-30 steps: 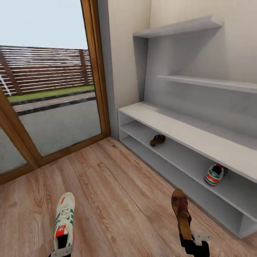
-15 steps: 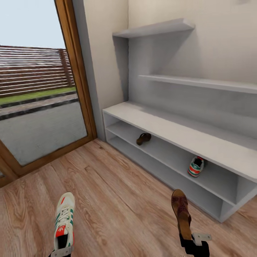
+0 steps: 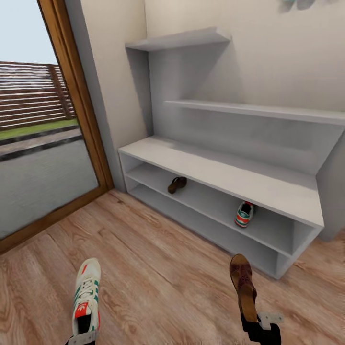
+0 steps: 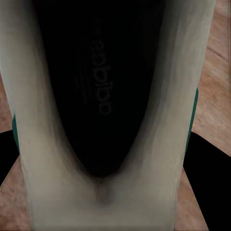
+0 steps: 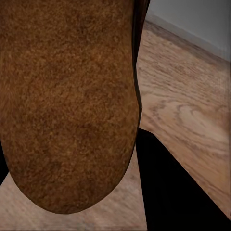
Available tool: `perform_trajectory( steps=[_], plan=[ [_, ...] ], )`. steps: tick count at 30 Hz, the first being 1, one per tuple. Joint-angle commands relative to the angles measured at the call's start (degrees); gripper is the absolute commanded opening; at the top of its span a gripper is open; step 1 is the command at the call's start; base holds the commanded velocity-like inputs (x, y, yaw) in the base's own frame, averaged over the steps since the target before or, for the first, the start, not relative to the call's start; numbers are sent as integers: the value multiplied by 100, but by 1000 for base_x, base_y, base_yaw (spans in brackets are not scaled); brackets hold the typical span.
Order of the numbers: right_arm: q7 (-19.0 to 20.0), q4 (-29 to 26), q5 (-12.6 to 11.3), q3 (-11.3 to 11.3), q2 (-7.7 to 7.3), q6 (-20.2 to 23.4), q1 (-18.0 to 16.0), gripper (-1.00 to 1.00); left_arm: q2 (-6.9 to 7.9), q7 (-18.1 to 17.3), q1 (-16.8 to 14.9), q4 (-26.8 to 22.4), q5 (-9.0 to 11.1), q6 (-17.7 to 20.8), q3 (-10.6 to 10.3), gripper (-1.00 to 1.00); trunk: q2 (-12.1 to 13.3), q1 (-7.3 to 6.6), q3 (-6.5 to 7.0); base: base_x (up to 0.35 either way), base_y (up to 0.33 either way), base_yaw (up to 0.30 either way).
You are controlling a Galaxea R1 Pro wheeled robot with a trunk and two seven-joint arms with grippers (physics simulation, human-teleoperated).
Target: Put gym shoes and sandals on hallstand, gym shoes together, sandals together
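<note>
The left gripper (image 3: 81, 339) holds a gym shoe (image 3: 86, 297) by the heel, toe pointing ahead; the right gripper (image 3: 261, 330) likewise clamps a sandal (image 3: 243, 287) at its heel, long axis forward. Both hang above the corridor floor (image 3: 158, 268). The hallstand (image 3: 215, 170) lies ahead and to the right, its middle shelf already bearing the other sandal (image 3: 177, 184) and, well apart, the other gym shoe (image 3: 244, 214). The right arm is nearer the rack. In the left wrist view, the shoe's insole (image 4: 101, 91) reads, probably, "adidas".
</note>
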Motion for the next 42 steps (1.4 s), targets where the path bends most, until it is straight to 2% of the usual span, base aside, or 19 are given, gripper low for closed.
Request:
perform_trajectory(
  steps=[1, 19, 28, 42],
  plan=[
    [31, 6, 24, -49, 1, -16, -6, -100, -6, -37, -6, 5, -58, -23, 48, -100, -2, -2, -4, -109, 268, -268],
    [31, 6, 25, -49, 1, -16, -5, -100, -3, -34, -5, 5, -56, -23, 50, -100, -2, -2, -4, -42, 284, -269],
    [31, 6, 25, -49, -1, -15, -5, -100, -6, -34, -3, 5, -51, -23, 55, -100, -2, -2, -4, 17, 41, -269],
    [31, 6, 25, -49, 1, -14, -5, -100, -7, -34, -1, 5, -50, -23, 47, -100, -2, -2, -4, 78, 173, -269]
  ],
)
